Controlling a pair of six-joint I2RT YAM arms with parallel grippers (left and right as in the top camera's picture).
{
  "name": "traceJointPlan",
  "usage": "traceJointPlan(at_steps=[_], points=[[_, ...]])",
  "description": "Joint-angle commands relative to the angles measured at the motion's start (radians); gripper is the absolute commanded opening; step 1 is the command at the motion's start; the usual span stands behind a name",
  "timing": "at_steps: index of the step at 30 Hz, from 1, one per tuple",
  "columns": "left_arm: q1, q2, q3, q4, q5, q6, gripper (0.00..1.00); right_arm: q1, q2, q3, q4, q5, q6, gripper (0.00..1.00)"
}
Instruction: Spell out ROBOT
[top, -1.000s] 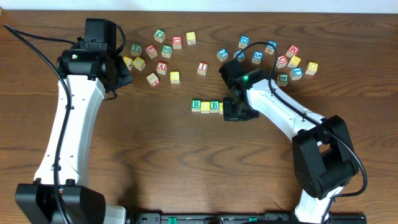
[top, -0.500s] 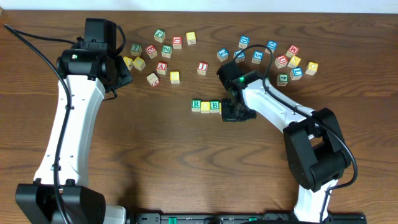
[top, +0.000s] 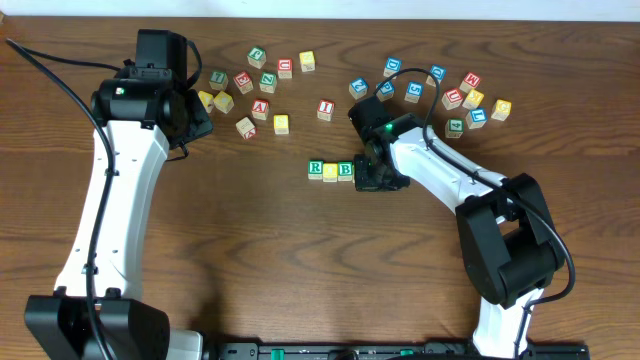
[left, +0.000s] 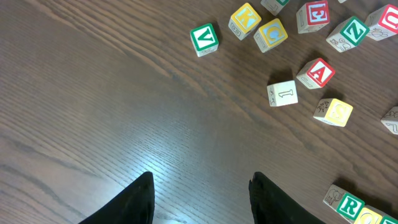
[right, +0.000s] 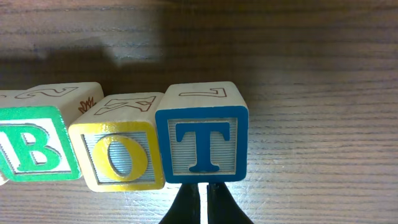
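The right fingers (right: 186, 208) are pressed together and hold nothing, at the bottom centre of the right wrist view, just under the blue-framed wooden T block (right: 202, 144). To its left, the T block touches the yellow-framed wooden O block (right: 118, 158), with the green-framed wooden B block (right: 34, 149) next along. The left fingers (left: 135, 200) are spread over the brown wooden bench (left: 124, 112), with loose letter blocks (left: 283, 93) at the upper right.
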Motion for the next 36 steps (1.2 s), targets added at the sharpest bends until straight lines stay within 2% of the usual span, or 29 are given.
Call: traceJointPlan(at_steps=[1, 15, 24, 28, 36], points=[[-0.002, 0.006, -0.009, -0.005, -0.005, 0.006, 0.48, -0.005, 0.004, 0.000, 0.003, 0.010, -0.015, 0.01], [-0.002, 0.005, -0.009, -0.005, -0.005, 0.006, 0.49, -0.014, -0.088, 0.130, -0.076, 0.007, -0.029, 0.01], [-0.008, 0.006, -0.012, -0.005, 0.047, 0.007, 0.49, -0.099, -0.085, 0.131, -0.093, -0.020, 0.019, 0.01], [-0.021, 0.006, -0.024, 0.000, 0.048, 0.006, 0.49, -0.101, -0.082, 0.131, -0.018, -0.064, -0.031, 0.01], [-0.028, 0.006, -0.043, 0.031, 0.047, 0.007, 0.49, -0.039, -0.014, 0.131, 0.209, -0.098, -0.024, 0.01]])
